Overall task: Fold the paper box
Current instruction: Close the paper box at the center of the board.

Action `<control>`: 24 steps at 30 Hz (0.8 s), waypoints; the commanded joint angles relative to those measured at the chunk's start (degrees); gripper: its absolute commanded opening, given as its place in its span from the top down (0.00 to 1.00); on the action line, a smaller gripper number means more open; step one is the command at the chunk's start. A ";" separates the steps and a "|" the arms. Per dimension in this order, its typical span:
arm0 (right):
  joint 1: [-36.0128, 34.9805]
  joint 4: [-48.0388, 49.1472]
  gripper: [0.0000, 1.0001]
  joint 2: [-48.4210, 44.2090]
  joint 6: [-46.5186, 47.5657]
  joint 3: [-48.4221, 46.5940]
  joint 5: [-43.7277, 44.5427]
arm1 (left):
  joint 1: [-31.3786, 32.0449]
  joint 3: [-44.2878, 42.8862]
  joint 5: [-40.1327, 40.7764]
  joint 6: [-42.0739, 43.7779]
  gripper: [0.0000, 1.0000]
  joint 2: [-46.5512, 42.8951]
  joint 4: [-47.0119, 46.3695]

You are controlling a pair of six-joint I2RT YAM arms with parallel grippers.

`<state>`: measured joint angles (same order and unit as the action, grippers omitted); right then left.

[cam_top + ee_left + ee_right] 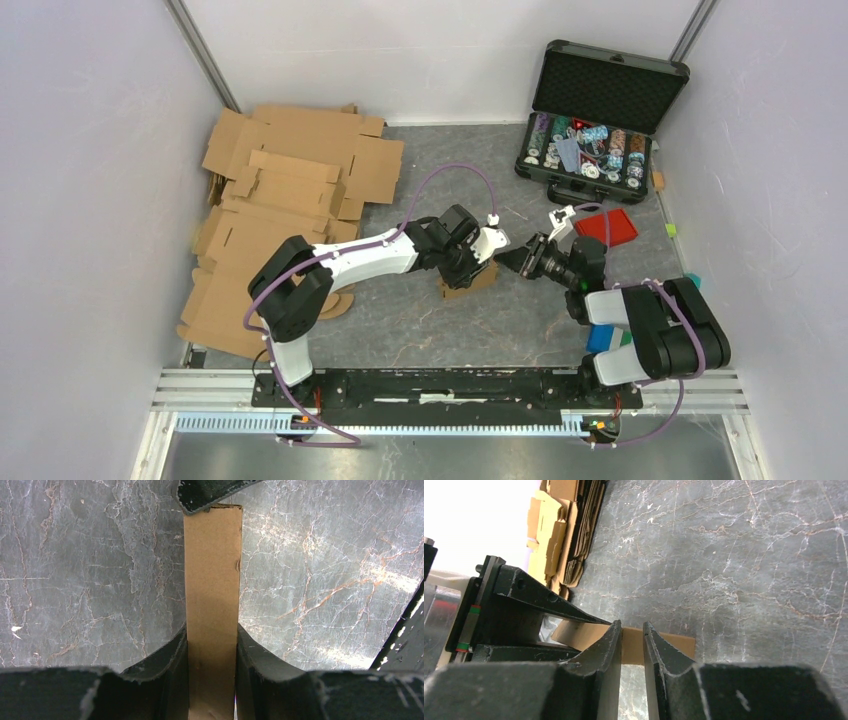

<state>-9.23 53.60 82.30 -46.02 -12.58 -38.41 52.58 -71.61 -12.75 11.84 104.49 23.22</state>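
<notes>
Mid-fold here: the left gripper [212,632] is clamped on a panel of the paper box [478,280], mid-worktop [420,330] between both arms. The right gripper [631,630] has its jaws nearly together at a box edge, but I can't tell if it's pinching. Next probably needs a flap pushed over while the left braces. The cardboard sheets [280,200], red lid [605,228] and black case [600,110] sit clear; only the grippers crowd each other.
</notes>
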 commanded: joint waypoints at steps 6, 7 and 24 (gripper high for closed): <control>-0.26 -14.45 0.76 1.10 13.10 -0.08 4.91 | -0.02 -0.63 -0.87 1.24 0.83 1.77 2.97; -0.24 -14.62 0.75 -0.30 13.45 0.23 5.25 | -0.03 -0.71 -0.87 1.21 0.83 1.77 2.97; 0.76 -18.97 0.54 -7.57 9.13 -10.90 0.44 | 0.22 -1.33 -1.57 2.49 0.84 2.55 3.85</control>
<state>-8.78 37.17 76.97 -37.85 -20.23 -36.21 52.58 -71.92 -13.17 12.36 104.73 23.59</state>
